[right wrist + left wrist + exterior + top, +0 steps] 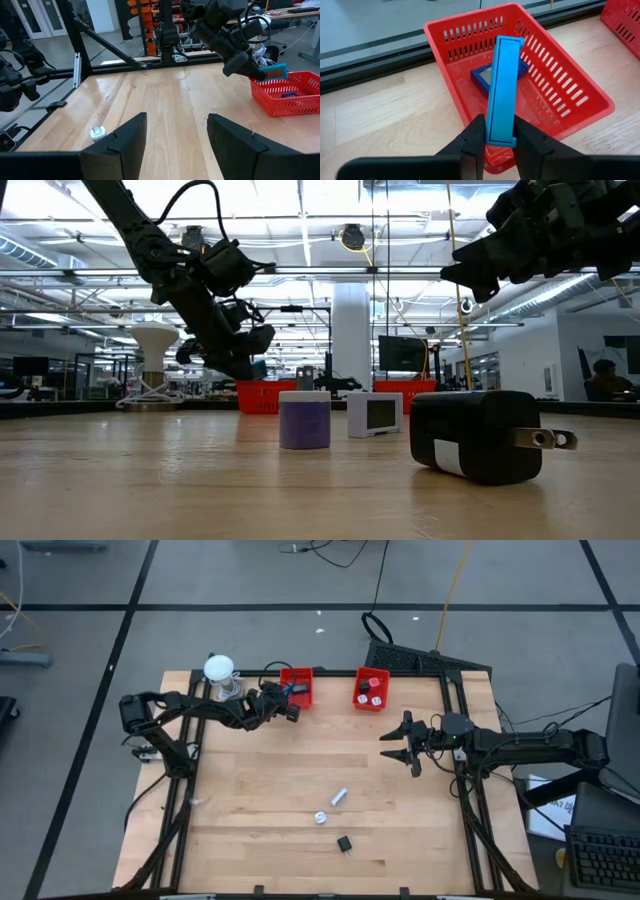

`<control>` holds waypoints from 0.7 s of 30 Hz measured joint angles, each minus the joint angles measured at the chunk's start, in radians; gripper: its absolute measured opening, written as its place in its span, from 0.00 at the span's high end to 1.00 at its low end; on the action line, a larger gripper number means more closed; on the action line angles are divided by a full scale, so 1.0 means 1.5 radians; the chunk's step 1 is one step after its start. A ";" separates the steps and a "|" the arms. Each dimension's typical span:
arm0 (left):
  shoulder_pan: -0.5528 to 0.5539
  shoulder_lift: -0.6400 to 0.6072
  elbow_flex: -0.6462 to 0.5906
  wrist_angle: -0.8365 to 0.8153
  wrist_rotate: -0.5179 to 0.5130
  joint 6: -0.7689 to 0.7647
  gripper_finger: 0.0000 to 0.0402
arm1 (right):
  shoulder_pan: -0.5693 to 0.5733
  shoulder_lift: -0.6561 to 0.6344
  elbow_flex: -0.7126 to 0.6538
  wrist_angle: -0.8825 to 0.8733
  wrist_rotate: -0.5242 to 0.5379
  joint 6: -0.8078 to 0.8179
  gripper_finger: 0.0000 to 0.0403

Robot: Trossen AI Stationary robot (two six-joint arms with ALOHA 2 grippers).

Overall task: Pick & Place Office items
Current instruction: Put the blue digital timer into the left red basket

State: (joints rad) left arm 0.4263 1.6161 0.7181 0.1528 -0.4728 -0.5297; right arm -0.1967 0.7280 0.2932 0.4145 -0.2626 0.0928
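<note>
My left gripper (499,126) (288,710) is shut on a cyan flat rectangular piece (503,82) and hovers over the near rim of the left red bin (570,80) (297,688). A dark blue flat piece (485,77) lies on that bin's floor. My right gripper (177,125) (400,743) is open, above bare table right of centre, touching nothing. On the table near the front lie a small white box with a dark screen, a white round piece (321,817) and a black plug cube (344,843) (475,436). The right red bin (371,688) holds small pieces. My left gripper pinches the cyan piece between its two fingers at its end nearest the gripper (500,136), the fingers on its two broad faces. The piece stands on edge and reaches forward out of the fingers over the bin, lifted clear of bin and table.
A white lamp with a flared head (220,673) stands at the far left corner, close to the left arm. Black frame rails (455,710) run along the table's sides. Bare wood lies between the bins and the front items.
</note>
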 joint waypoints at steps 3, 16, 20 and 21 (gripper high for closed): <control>0.000 0.000 0.000 0.000 0.000 0.000 0.84 | 0.000 0.000 0.000 0.000 0.000 0.000 0.51; 0.000 0.000 0.000 0.000 -0.001 0.001 0.82 | 0.000 0.000 0.000 0.000 0.000 0.000 0.51; 0.000 0.000 0.000 0.000 0.000 0.001 0.81 | 0.000 0.000 0.000 0.000 0.000 0.000 0.51; 0.000 0.000 0.000 0.000 0.000 0.001 0.80 | 0.000 0.000 0.000 0.000 0.000 0.000 0.51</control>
State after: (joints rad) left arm 0.4263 1.6157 0.7178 0.1528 -0.4736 -0.5289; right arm -0.1967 0.7280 0.2932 0.4141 -0.2626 0.0929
